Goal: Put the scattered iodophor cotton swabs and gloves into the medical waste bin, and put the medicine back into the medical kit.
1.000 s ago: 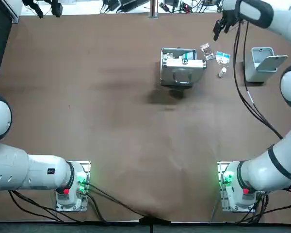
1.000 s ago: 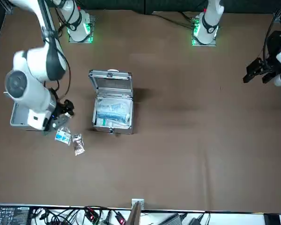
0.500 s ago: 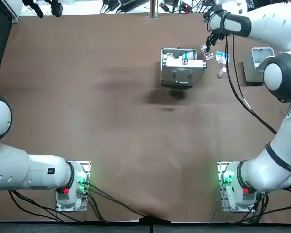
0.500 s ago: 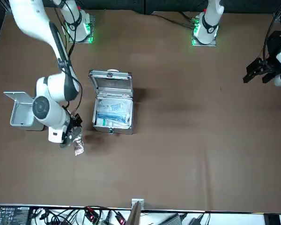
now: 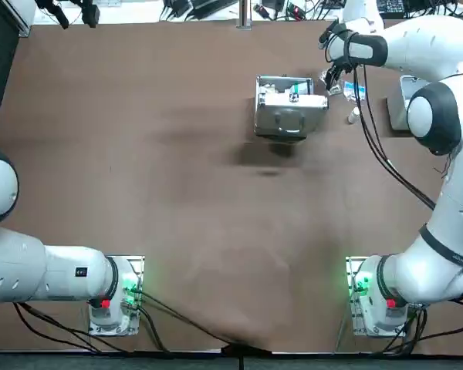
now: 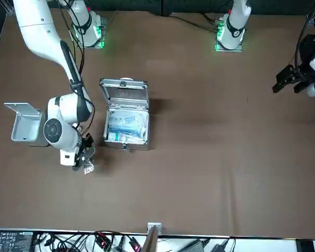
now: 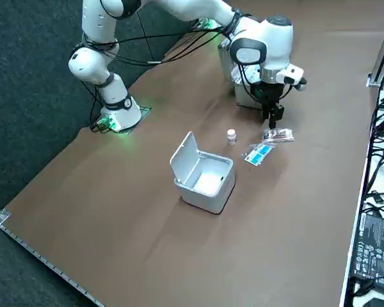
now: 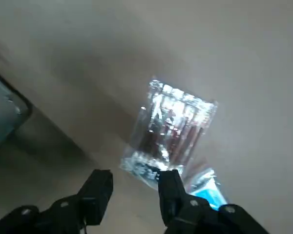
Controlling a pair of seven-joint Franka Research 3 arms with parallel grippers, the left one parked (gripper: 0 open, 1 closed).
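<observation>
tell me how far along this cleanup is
Nothing looks done: the waste bin appears empty and the medical kit stands open. In hand: the right gripper hovers open over the clear swab packet. Left: that packet, the blue packet and the small bottle all lie on the table.

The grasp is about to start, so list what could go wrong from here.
1. The open right gripper hangs over an edge of the swab packet, not its middle; a pinch on that flat film may slip.
2. The blue packet lies right by one finger and could be caught or dragged along.
3. The vial stands near; a dragged packet might tip it.
</observation>
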